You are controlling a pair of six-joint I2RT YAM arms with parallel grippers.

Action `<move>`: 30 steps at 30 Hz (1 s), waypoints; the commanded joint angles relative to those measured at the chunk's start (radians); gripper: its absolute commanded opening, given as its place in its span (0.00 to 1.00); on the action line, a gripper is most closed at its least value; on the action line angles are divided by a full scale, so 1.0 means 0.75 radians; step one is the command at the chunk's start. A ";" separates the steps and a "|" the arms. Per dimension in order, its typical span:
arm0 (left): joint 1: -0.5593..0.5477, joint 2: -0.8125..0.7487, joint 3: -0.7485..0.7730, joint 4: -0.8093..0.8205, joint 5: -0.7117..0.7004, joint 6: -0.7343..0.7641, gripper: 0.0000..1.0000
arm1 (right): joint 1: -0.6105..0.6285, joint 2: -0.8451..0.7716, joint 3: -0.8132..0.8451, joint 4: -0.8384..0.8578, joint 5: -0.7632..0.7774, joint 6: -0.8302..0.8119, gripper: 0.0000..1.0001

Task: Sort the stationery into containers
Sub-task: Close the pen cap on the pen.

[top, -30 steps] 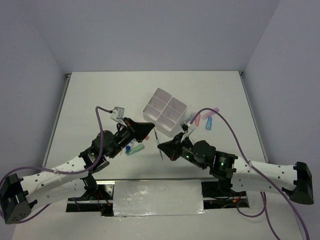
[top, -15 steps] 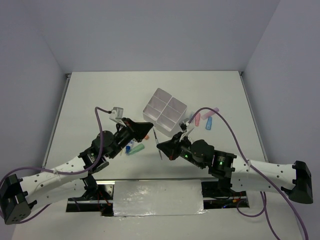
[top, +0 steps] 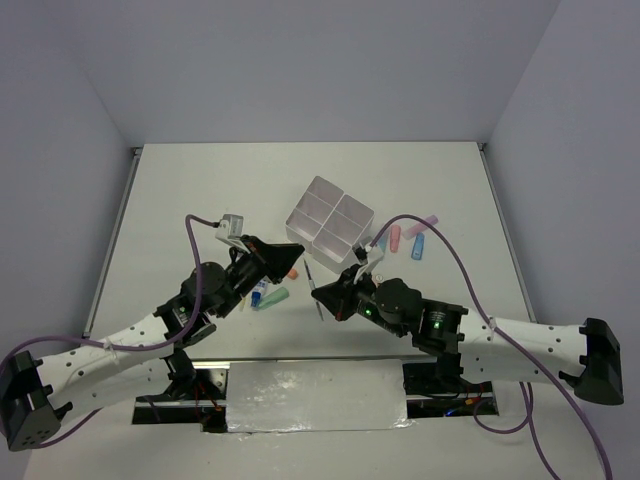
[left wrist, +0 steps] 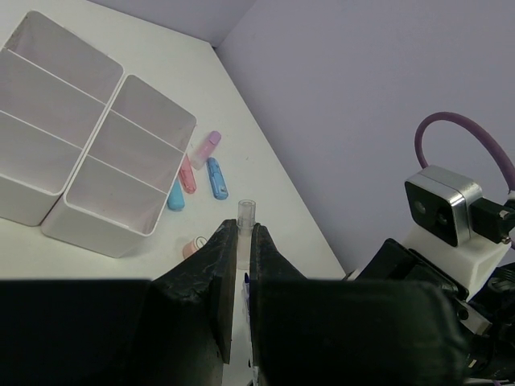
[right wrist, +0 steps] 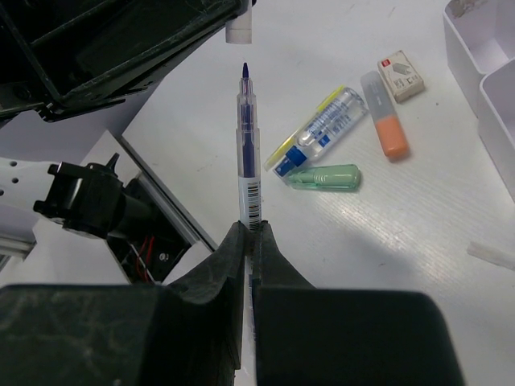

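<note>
My left gripper (left wrist: 240, 231) is shut on a small clear pen cap (left wrist: 245, 211), whose end sticks out past the fingertips. My right gripper (right wrist: 250, 231) is shut on a thin clear pen (right wrist: 247, 145) with blue ink, its bare tip pointing at the cap (right wrist: 240, 30). A small gap separates tip and cap. In the top view the left gripper (top: 297, 256) and the right gripper (top: 318, 292) face each other just in front of the white six-compartment container (top: 330, 222). The container (left wrist: 80, 145) holds nothing that I can see.
Below the pen lie a green highlighter (right wrist: 326, 176), an orange highlighter (right wrist: 388, 129), an eraser (right wrist: 401, 71) and a blue-capped white tube (right wrist: 322, 129) over a yellow pen. Pink and blue highlighters (top: 405, 238) lie right of the container. The table's near edge is close behind.
Both grippers have barely moved, still facing each other. Cap and pen stay gripped.
</note>
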 commanded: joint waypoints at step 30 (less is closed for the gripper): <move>-0.003 -0.002 0.000 0.091 0.006 -0.009 0.00 | 0.009 0.046 0.121 0.014 0.054 0.001 0.00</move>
